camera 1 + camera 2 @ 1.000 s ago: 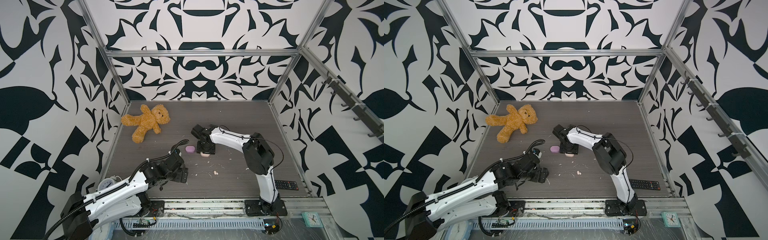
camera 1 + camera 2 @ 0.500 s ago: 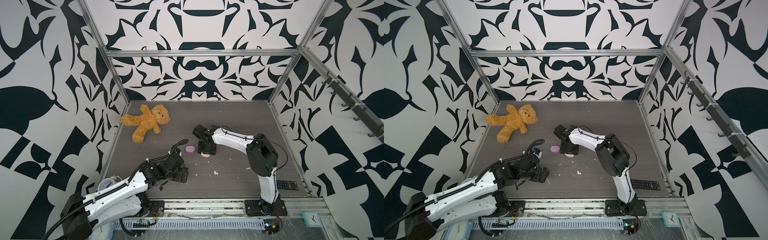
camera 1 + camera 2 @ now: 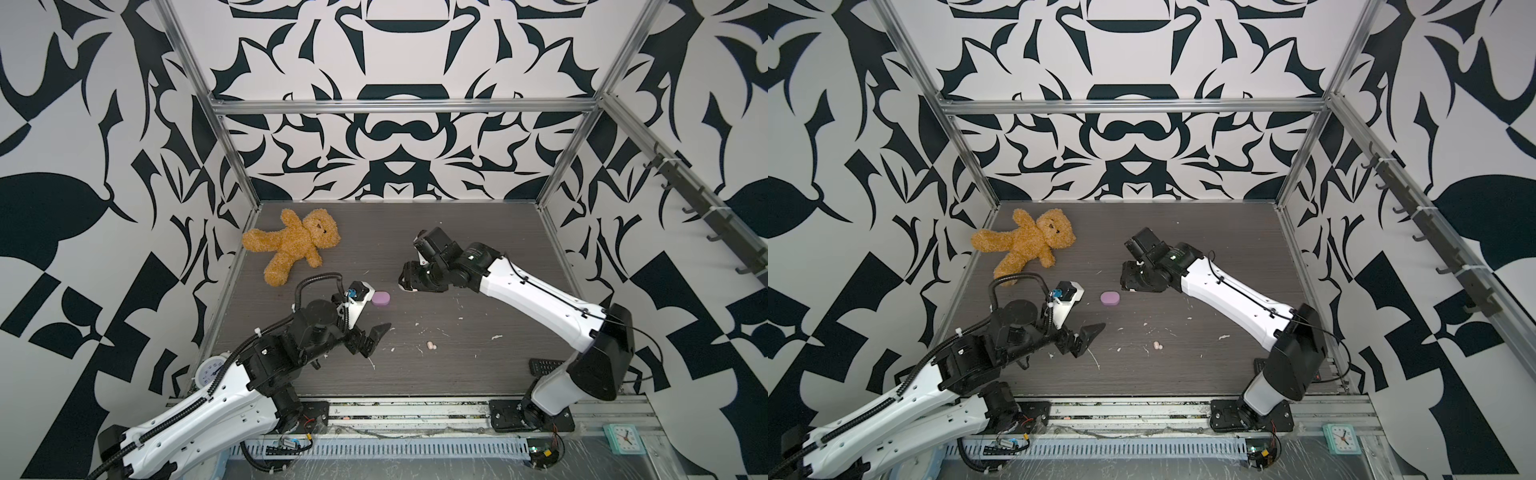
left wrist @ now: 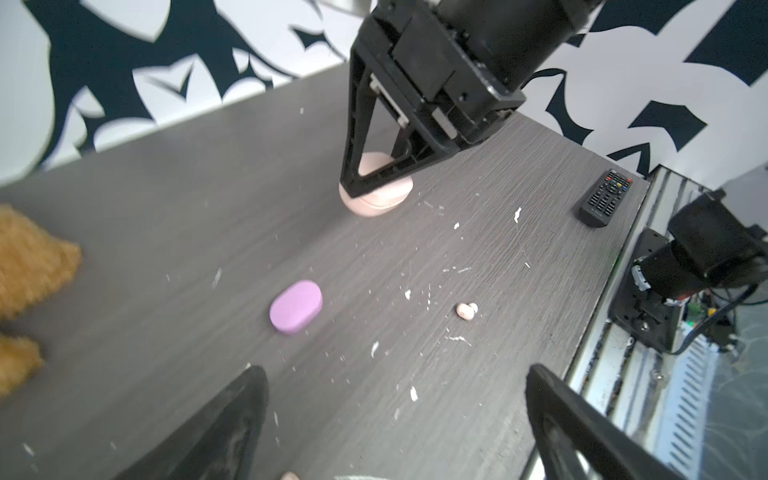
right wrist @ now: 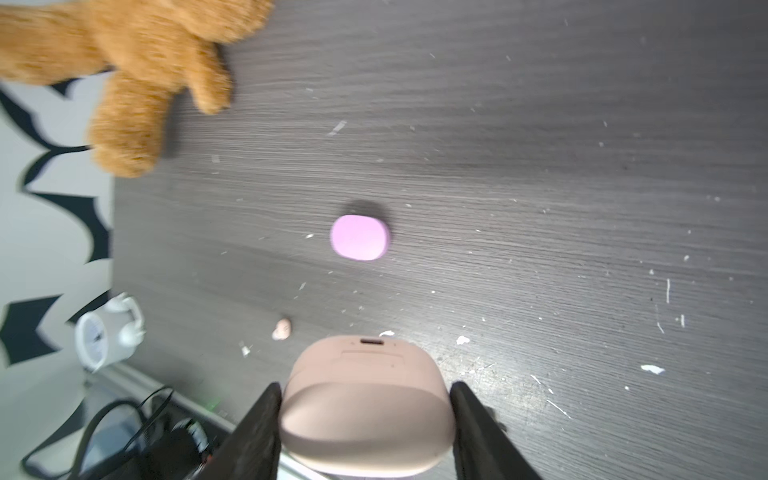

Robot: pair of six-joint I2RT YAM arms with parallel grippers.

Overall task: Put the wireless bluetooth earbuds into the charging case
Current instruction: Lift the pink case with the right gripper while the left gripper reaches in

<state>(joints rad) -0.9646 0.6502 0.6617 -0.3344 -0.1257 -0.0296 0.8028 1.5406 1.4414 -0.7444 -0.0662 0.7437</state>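
Near the bench's front edge: the peach earbuds (image 3: 431, 344) lie loose on the bare wood grain, roughly midway between the two arm bases and well apart from both cases. They read as one small two-lobed blob, so whether it is one bud or two touching cannot be told. No lilac buds show.
Peach case (image 4: 374, 203): held closed in the right gripper, well above the middle of the bench (image 3: 457, 232), its lid seam visible in the left wrist view.
Right gripper (image 5: 365, 388): fingers drawn in about halfway, one against each end of the peach case, holding it well clear of the bench.
Left gripper (image 3: 376, 338): fingers spread as wide as they go, nothing between them; it hovers high over the front-left part of the bench.
Lilac case (image 3: 1110, 299): closed and alone, on the bench, below the peach case and to its left, not touching it.
How the buds should handle: judged very light, hard-shelled, smooth and rounded, so likely to skid on the wood or squirt out of a pinch; a gentle squeeze should not harm them.
Where to take a bud: across its fatter lobe, from straight above, with the fingers narrowed first and the tips brought down to the wood.
How the case should handle: light, rigid, slick; its lid has to be opened first, so the hold belongs below the seam.
Clutter: white scraps (image 4: 516, 213) lie scattered around the buds and could be mistaken for them; teddy bear (image 3: 291, 245) sits in the far-left corner, remote (image 4: 605, 197) in the front-right corner.
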